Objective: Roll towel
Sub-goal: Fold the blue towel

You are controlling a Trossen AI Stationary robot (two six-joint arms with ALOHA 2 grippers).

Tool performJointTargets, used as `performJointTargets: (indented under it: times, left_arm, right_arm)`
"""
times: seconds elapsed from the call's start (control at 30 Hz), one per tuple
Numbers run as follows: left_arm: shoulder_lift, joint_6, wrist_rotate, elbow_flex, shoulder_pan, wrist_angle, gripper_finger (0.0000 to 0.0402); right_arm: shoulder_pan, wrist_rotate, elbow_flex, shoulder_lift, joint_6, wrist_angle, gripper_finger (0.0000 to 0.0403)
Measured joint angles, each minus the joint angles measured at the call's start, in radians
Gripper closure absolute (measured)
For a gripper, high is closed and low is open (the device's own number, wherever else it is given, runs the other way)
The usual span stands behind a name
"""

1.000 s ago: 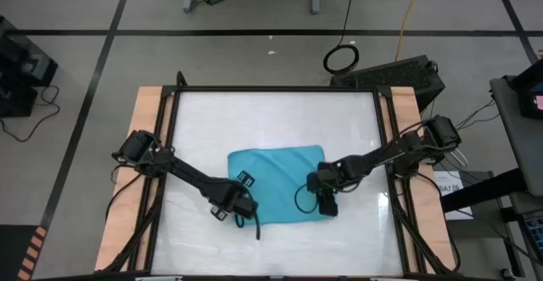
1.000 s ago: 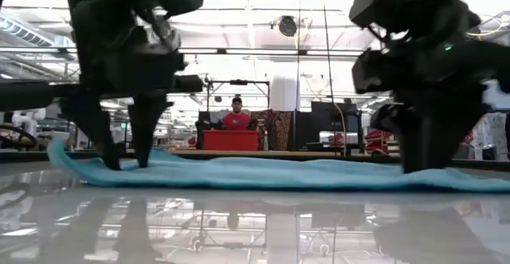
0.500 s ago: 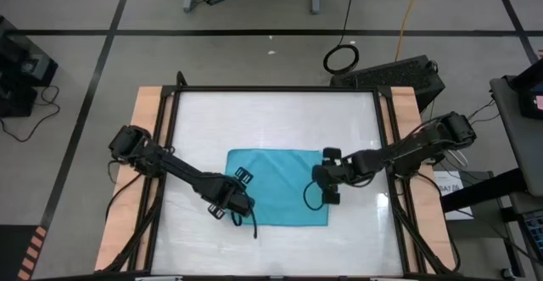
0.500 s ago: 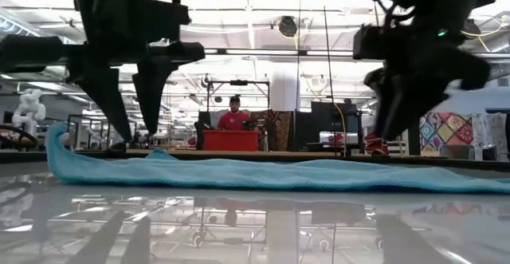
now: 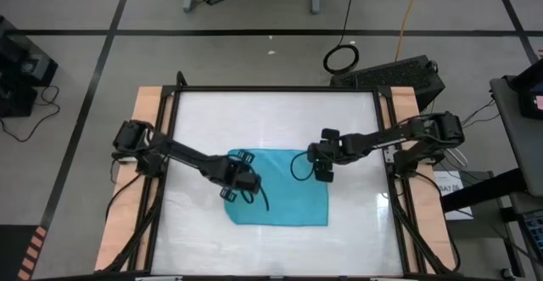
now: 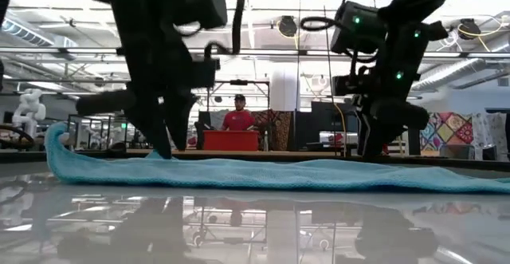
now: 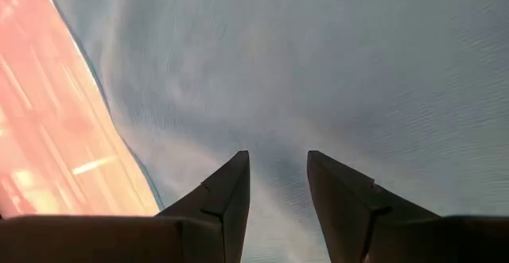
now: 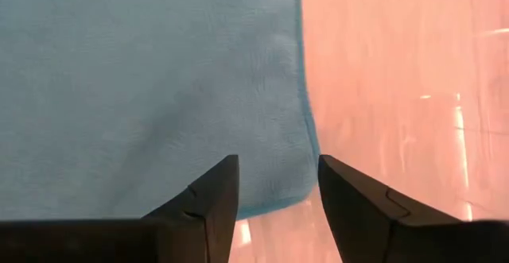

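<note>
The turquoise towel (image 5: 280, 198) lies spread flat on the white table, a little toward the near edge. Its left end curls up slightly in the low view (image 6: 57, 140). My left gripper (image 5: 241, 182) is open and points down over the towel's far left part; the left wrist view shows its fingers (image 7: 278, 175) over the cloth close to an edge. My right gripper (image 5: 321, 171) is open and points down at the towel's far right part. Its fingers (image 8: 278, 185) stand on either side of a towel corner (image 8: 306, 185). My left gripper has its open fingertips (image 6: 169, 151) down at the towel's surface; I cannot tell whether they touch it. My right gripper has its fingertips (image 6: 370, 148) low at the towel's far right corner, and I cannot tell whether they touch it.
The table top (image 5: 271, 115) is bare beyond the towel's far edge. Wooden strips (image 5: 144, 145) and a black frame run along both sides. A person in red (image 6: 237, 116) sits far off in the room behind.
Both grippers have risen from the towel's near part, gone toward the table's far edge, and come down again at the towel's far part. The towel has stayed spread where it was.
</note>
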Motion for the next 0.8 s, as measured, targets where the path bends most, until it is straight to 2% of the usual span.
performJointTargets:
  times: [0.17,0.37,0.67,0.8]
  left_arm:
    - [0.000,-0.002,0.008,-0.070,0.046,0.046,0.0267]
    - [-0.004,-0.019,0.007,-0.085,0.067,0.071,0.0267]
    - [0.000,0.001,0.005,-0.061,0.064,0.058,0.0267]
    - [0.000,0.001,-0.036,-0.026,0.056,-0.001,0.0267]
  right_arm:
    - [-0.023,-0.007,-0.051,0.002,-0.002,0.018,0.0239]
    - [-0.044,-0.024,-0.107,-0.004,0.014,0.048,0.0239]
    - [-0.051,0.030,-0.067,-0.018,0.004,-0.103,0.0239]
    - [-0.052,0.027,-0.033,-0.044,-0.005,-0.174,0.0239]
